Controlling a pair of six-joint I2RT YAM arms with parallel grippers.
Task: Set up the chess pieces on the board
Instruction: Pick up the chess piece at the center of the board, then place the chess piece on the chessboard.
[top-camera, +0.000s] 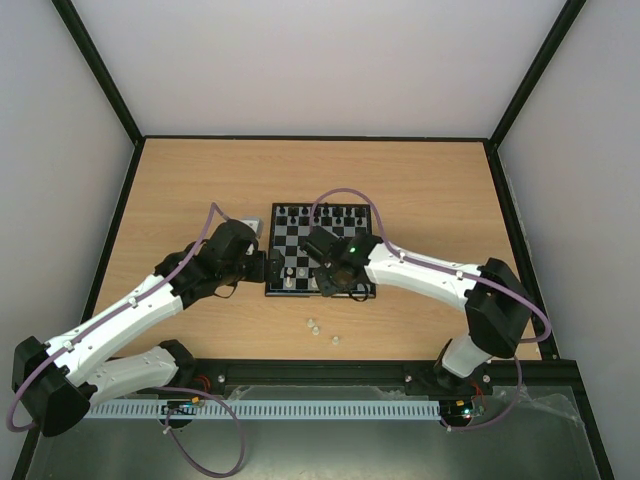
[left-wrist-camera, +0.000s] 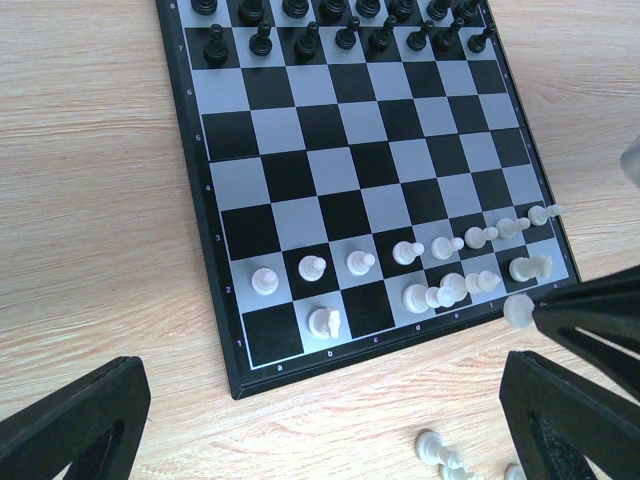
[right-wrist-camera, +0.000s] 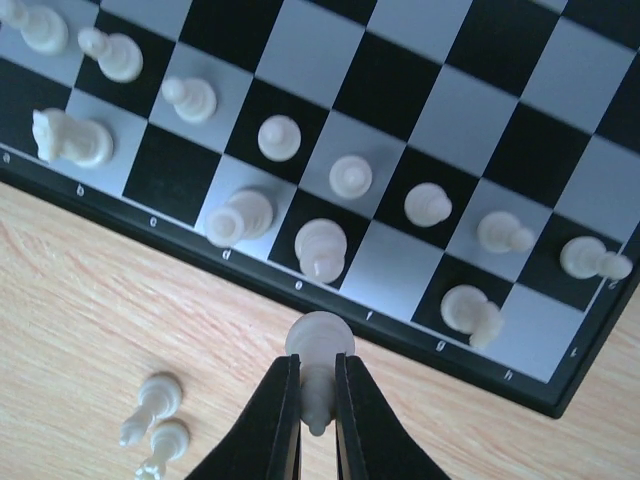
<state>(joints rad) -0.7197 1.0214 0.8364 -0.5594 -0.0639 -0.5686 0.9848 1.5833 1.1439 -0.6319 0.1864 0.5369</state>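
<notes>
The right gripper (right-wrist-camera: 318, 372) was clamped on a white piece (right-wrist-camera: 319, 338), holding it just off the near edge of the board (right-wrist-camera: 470, 110); the left gripper (left-wrist-camera: 325, 405) hung with jaws wide apart, empty, at the board's left side; loose white pieces (right-wrist-camera: 155, 415) lay off the board near that same edge.

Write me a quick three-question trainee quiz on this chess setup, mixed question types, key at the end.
1. True or false: the right claw is shut on a white piece.
2. Where do the loose white pieces lie? A) on the table, off the board on its white side; B) behind the black rows; C) on the centre squares.
3. Fill in: the left claw is ___.
Key: 1 true; 2 A; 3 open.
</notes>
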